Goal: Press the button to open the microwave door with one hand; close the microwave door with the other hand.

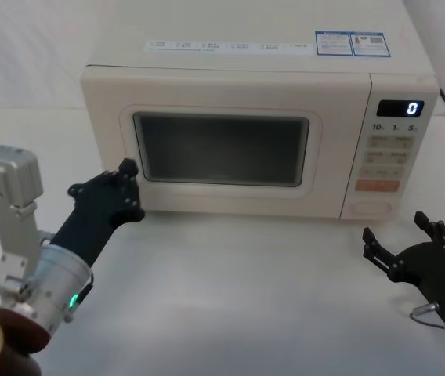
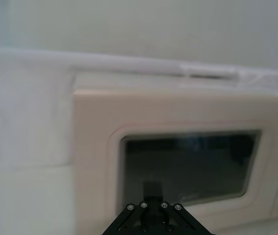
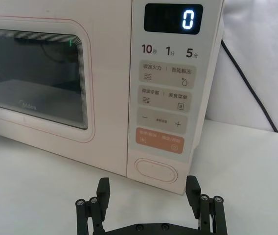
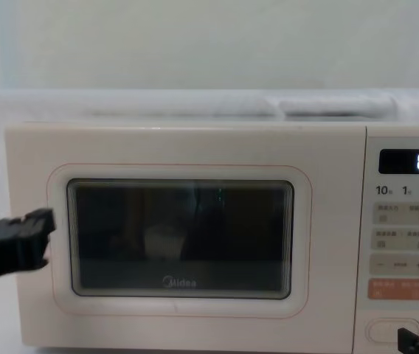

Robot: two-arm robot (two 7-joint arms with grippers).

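The cream microwave door [image 1: 222, 149] with its dark window is flush with the oven front, as the chest view [image 4: 180, 236] confirms. My left gripper [image 1: 128, 169] is shut and its tip sits at the door's left edge, by the window frame [image 4: 41, 225]; I cannot tell if it touches. From the left wrist, the door [image 2: 188, 166] rises just beyond the joined fingers [image 2: 152, 188]. The wide cream button [image 1: 366, 209] lies at the bottom of the control panel. My right gripper [image 1: 395, 227] hovers open just in front of and below the button [image 3: 157, 170], fingers [image 3: 104, 188] spread wide, apart from it.
The microwave stands on a white table [image 1: 246, 298] with a white wall behind. Its display [image 1: 399, 108] reads 0, with an orange key [image 3: 159, 141] just above the button. A black power cable [image 3: 246, 78] runs down the wall to the microwave's right.
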